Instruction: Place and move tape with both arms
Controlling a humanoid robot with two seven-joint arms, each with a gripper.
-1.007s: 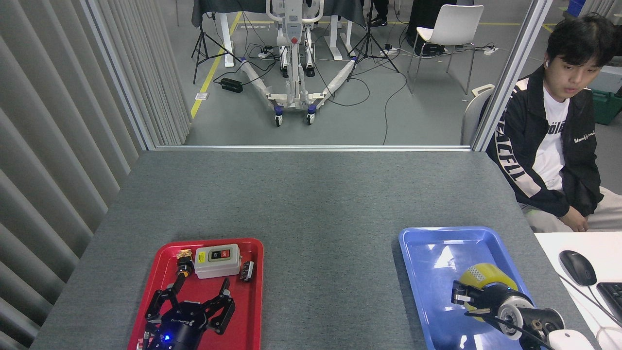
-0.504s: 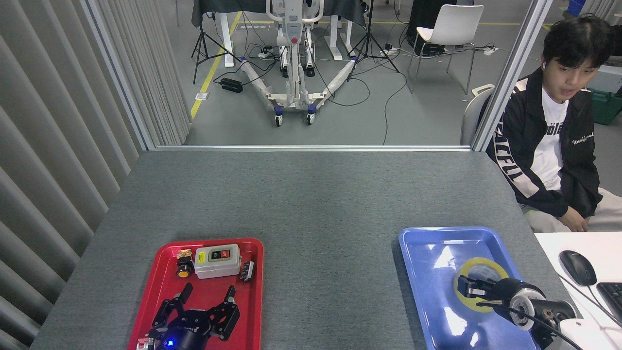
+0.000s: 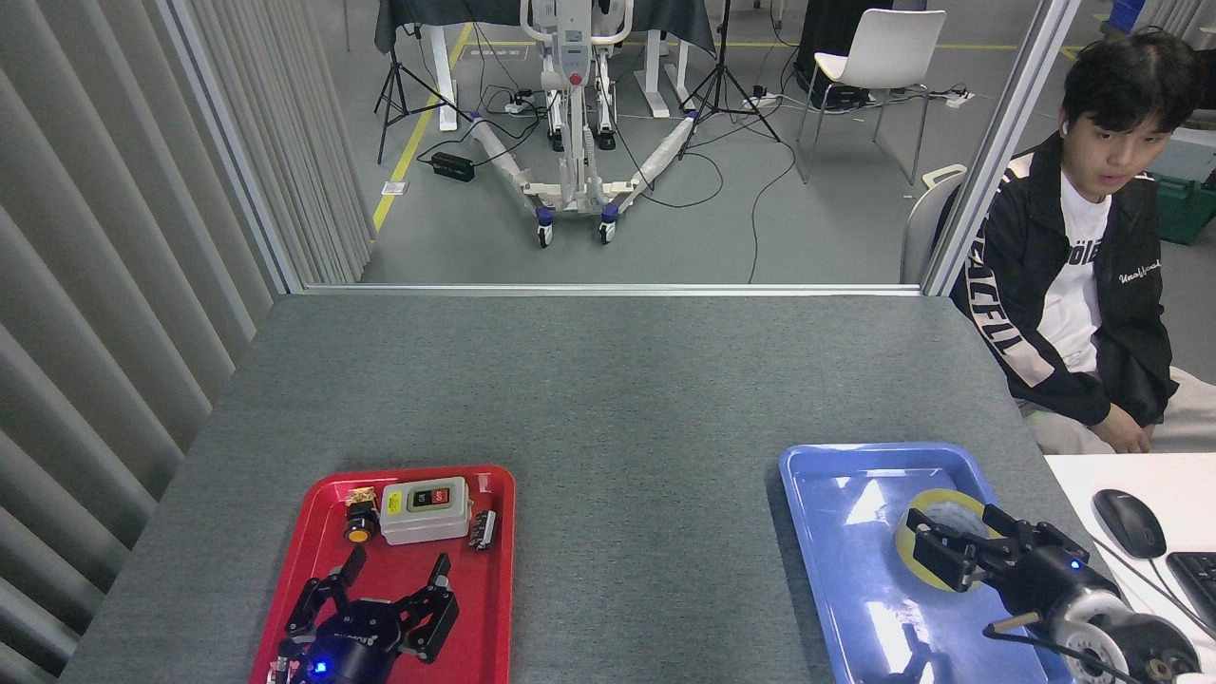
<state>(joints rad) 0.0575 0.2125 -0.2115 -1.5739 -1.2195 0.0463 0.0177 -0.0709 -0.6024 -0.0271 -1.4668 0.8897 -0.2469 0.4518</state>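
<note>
left gripper (image 3: 389,577): low over red tray (image 3: 323,503), jaws apart, empty | right gripper (image 3: 959,541): over blue tray (image 3: 817,475), jaws apart above tape (image 3: 936,508)

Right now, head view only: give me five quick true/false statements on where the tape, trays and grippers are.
1. The tape is in the blue tray. True.
2. The left gripper is over the blue tray. False: it is over the red tray.
3. The grey switch box sits in the red tray. True.
4. The left gripper is shut on the switch box. False: its fingers are spread open, apart from the box.
5. The right gripper is at the tape with its fingers spread. True.
</note>
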